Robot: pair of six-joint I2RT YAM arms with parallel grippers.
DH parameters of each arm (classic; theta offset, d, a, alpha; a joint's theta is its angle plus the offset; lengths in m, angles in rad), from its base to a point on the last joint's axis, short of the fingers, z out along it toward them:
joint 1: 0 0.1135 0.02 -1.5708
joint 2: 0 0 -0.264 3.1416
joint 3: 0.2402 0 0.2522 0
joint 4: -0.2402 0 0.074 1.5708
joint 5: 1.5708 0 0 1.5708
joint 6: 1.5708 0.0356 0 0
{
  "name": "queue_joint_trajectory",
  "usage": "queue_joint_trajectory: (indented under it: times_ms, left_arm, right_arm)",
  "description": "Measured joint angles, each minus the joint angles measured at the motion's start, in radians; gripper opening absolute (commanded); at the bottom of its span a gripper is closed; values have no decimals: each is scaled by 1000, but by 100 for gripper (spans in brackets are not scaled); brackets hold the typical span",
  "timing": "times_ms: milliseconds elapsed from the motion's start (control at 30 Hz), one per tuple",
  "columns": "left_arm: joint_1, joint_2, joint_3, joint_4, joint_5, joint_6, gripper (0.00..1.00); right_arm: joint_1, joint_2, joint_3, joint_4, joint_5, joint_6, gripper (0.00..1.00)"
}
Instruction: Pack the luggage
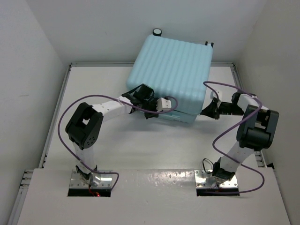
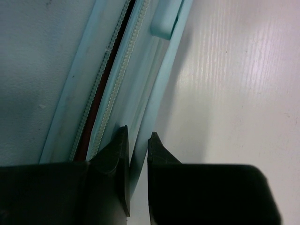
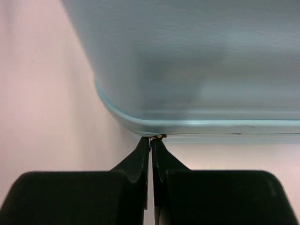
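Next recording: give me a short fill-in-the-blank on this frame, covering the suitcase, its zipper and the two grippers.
1. The luggage lies on the table with its ribbed shell facing ____.
2. At the near right corner, the right gripper has its jaws fully ____.
3. In the left wrist view, the zipper by the left gripper is ____, with a dark gap between its two rows of teeth.

Missing words: up; shut; open.

One luggage [image 1: 171,75], one table [image 1: 154,145], two arms [image 1: 105,107]
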Motion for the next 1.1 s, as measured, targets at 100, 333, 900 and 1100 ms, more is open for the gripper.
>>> queue_joint_trajectory:
  times_ms: [100, 333, 900, 1100]
  left_arm:
    - [-8, -5, 0, 0, -21, -26, 0]
    - [-34, -26, -11, -3, -78, -106, 0]
    - [-59, -79, -105, 102, -83, -266, 0]
    - [-28, -127, -186, 185, -52, -309, 0]
  right_arm:
    - [2, -40, -32, -23, 13, 31, 0]
    - [77, -410, -346, 410, 108, 550, 0]
    - [735, -684, -660, 1216, 1009, 1825, 0]
    - [883, -579, -598, 1247, 1237, 1890, 0]
